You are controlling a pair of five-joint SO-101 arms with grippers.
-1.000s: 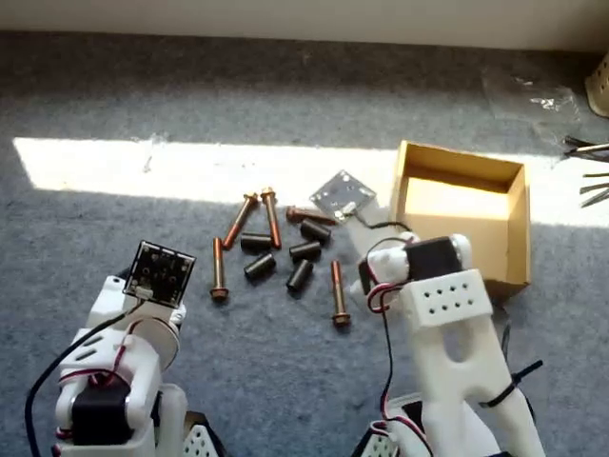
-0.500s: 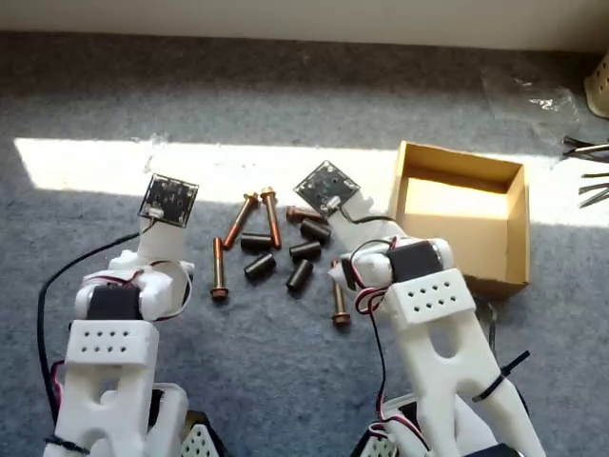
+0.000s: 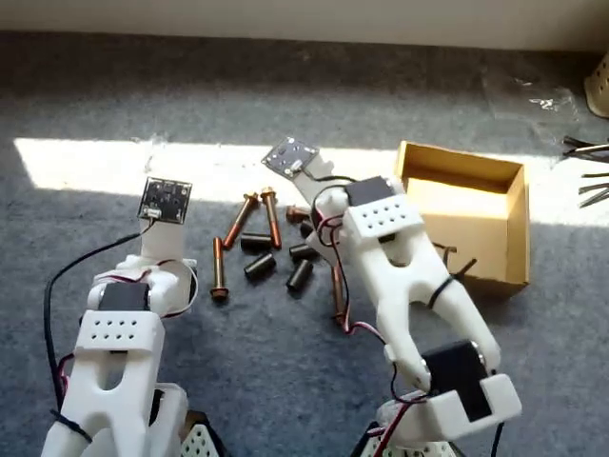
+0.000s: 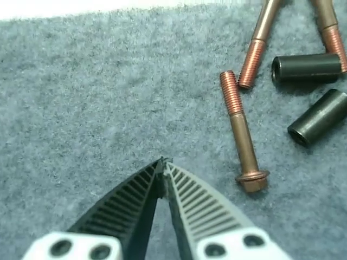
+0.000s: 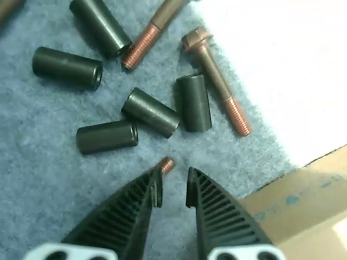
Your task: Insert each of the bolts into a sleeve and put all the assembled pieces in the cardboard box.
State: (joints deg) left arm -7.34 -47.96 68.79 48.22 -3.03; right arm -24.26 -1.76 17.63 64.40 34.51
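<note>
A cluster of sleeves [image 3: 259, 267] lies on the surface [image 3: 285, 381], with bolts [image 3: 218, 267] behind, left and right of it; the cardboard box [image 3: 466, 164] stands farther right.

The table [image 3: 400, 86] has a grey, fuzzy cover like a carpet. A wide stripe of bright sunlight [image 3: 86, 162] runs across it from the left edge. Along the far edge there is a pale strip [image 3: 285, 14]. Near the far right corner lies crinkly clear plastic [image 3: 529, 95]. Thin dark tools [image 3: 582, 147] poke in at the right edge.
</note>
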